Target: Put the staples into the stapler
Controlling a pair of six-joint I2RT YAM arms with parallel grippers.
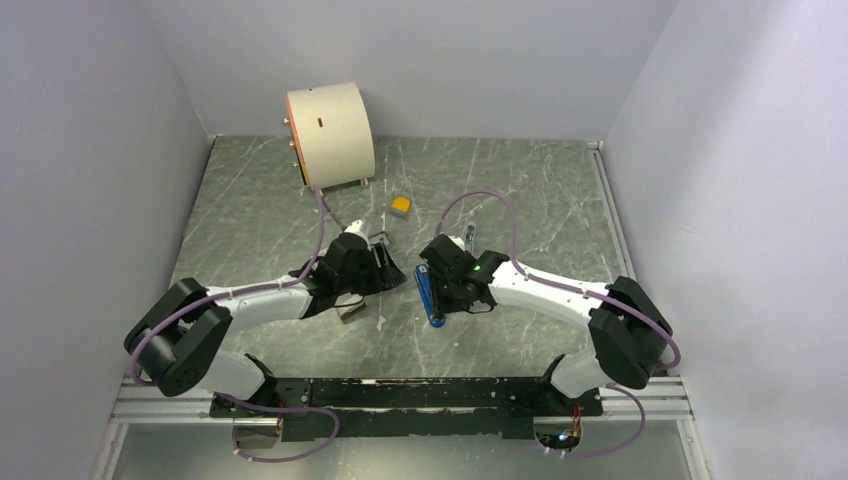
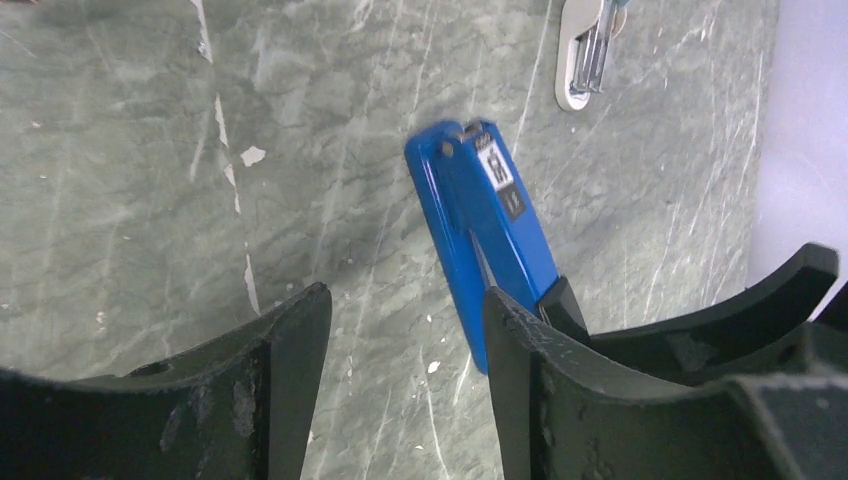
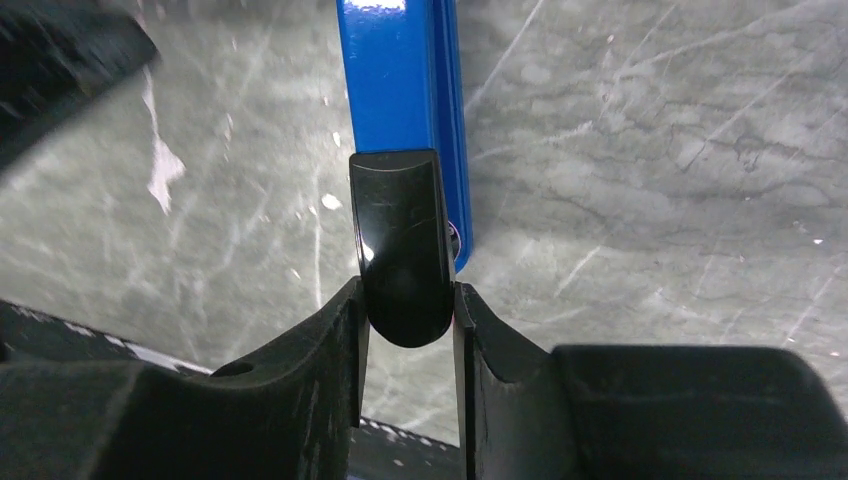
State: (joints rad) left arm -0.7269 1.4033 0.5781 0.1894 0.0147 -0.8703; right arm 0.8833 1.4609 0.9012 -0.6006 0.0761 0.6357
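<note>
With your right pincer (image 3: 408, 300) clamped only on the black end of the stapler (image 3: 392, 70) (left pincer (image 2: 405, 315) apart, empty), it could swivel or slip free when you pry it open.

On the grey marbled table (image 1: 250, 220), the blue stapler (image 1: 428, 298) lay between the left gripper (image 1: 396, 272) and the right gripper (image 1: 438, 285), which was right against it, with a small yellow block (image 1: 401, 205) and a cream drum (image 1: 330, 133) farther back.
</note>
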